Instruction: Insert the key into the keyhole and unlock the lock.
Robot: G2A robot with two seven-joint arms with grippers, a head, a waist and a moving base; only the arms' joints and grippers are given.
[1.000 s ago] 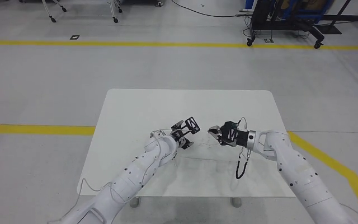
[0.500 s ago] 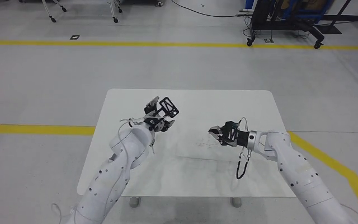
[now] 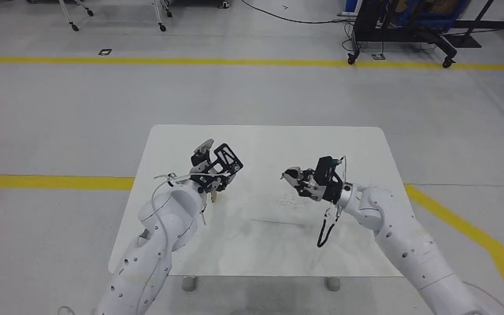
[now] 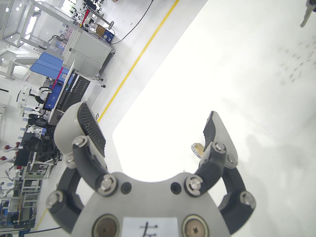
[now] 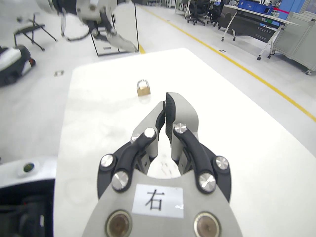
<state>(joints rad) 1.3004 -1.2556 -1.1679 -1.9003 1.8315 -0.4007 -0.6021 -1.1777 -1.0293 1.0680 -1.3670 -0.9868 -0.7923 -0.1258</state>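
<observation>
A small brass padlock (image 5: 143, 88) stands upright on the white table (image 3: 346, 150), left of centre. In the top view the padlock (image 3: 213, 196) lies just below my left gripper (image 3: 214, 157), which hangs open above it with nothing between its fingers. In the left wrist view the padlock (image 4: 197, 149) peeks out from behind one finger of the left gripper (image 4: 148, 119). My right gripper (image 3: 290, 176) hovers over the table's middle, pointing toward the padlock. The right gripper (image 5: 165, 99) is shut, and a silver key (image 4: 306, 15) hangs from it.
Dark scuff marks (image 3: 287, 201) dot the table's middle. A black cable (image 3: 327, 224) loops under the right forearm. The table's far half and right side are bare. Racks and desks stand far off on the floor.
My left gripper has swung away from the right gripper, leftward and toward the far side, and now stands open above the padlock. The right gripper has shifted slightly left.
</observation>
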